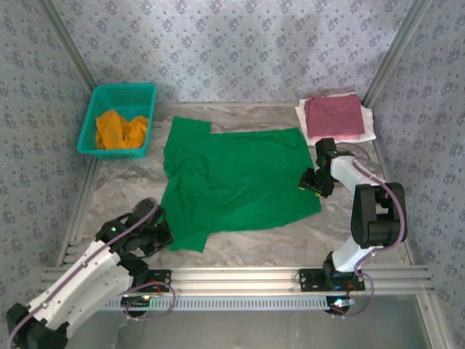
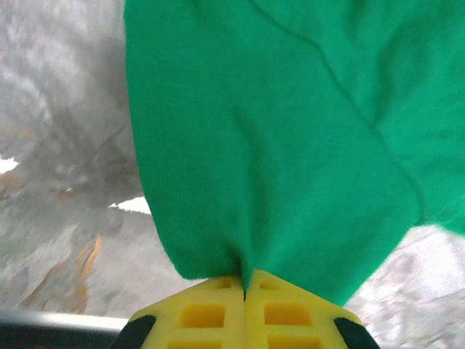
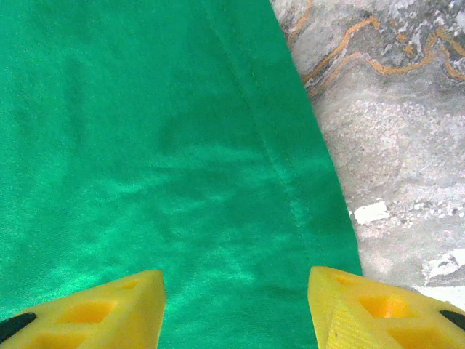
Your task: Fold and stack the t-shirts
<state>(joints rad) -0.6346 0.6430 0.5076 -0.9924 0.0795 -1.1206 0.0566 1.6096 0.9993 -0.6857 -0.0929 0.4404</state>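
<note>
Though near green t-shirt (image 1: pixel 232 182), basket (image 1: pixel 123 90) apart.

High view, two wrist close-ups.
Overhead camera faces down over the worktop (image 1: pixel 290 234); both wrist cameras look closely at its green t-shirt (image 1: pixel 240 174).

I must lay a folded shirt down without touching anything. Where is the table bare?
Bare table lies along the near edge, between the green t-shirt and the rail; left of the shirt, in front of the basket; and in a thin strip behind the shirt. The right is crowded, around the open right gripper and the maroon t-shirt.
</note>
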